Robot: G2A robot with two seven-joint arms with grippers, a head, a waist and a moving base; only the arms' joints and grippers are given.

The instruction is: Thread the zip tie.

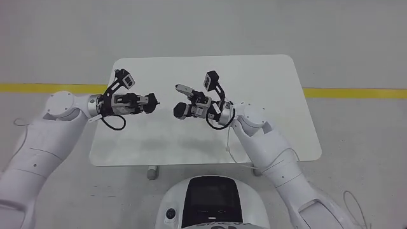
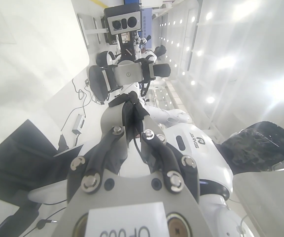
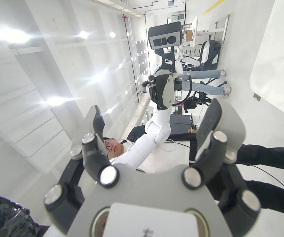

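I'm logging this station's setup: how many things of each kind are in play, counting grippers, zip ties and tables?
Grippers: 2 (left gripper shut, right gripper open)
zip tie: 1, held in the left fingers
table: 1
Total: 4

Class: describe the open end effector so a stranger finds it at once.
Find the white table; above it two end effectors face each other. The right end effector has its fingers spread wide and empty; the left end effector pinches a thin black zip tie.
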